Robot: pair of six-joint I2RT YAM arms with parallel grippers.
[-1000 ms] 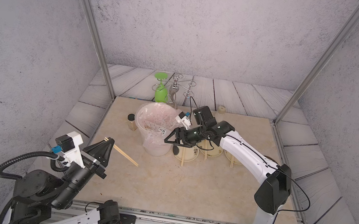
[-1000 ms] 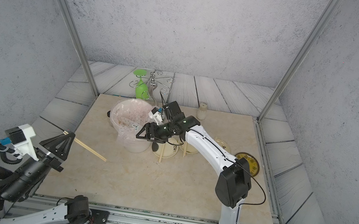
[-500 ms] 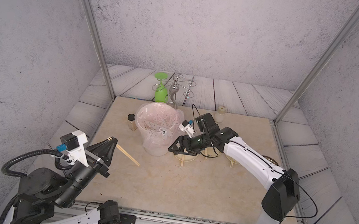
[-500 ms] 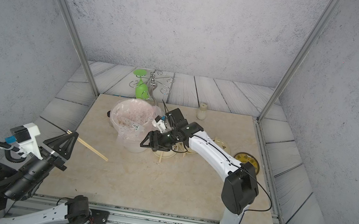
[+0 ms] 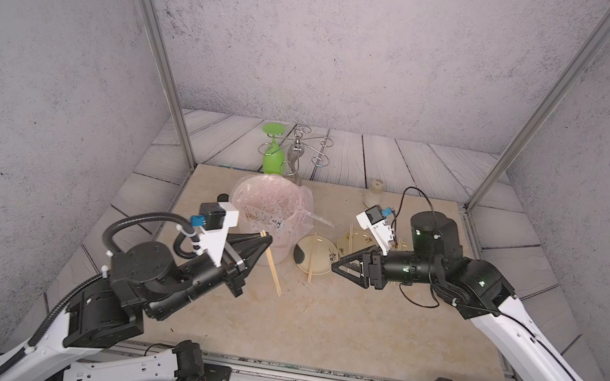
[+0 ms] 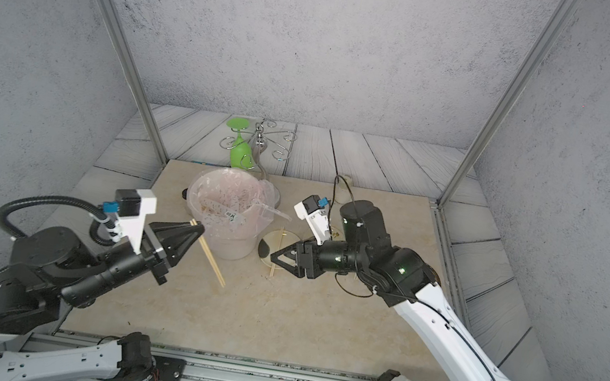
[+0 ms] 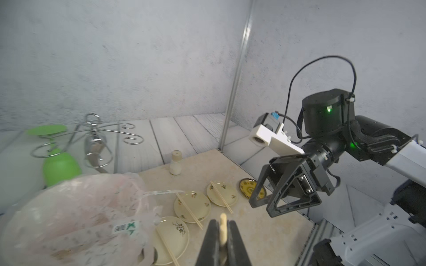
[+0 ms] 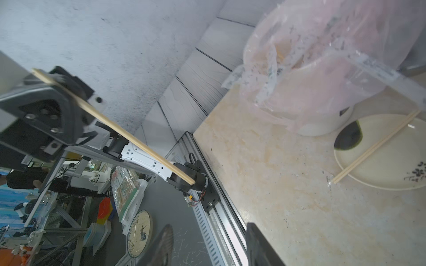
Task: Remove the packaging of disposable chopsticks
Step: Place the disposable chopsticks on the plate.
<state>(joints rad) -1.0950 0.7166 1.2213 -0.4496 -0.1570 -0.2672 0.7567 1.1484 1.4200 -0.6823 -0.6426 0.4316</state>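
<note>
Bright, even, soft light; faint shadows on the tabletop (image 5: 335,329); wide-angle stretch at edges; left pincer (image 7: 222,224) blurs close up.

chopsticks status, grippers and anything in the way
Left gripper shut on bare chopsticks, tilted beside the bin. Right gripper open, empty, near a plate. Clear sleeve draped over the bin rim. Nothing between the grippers.
</note>
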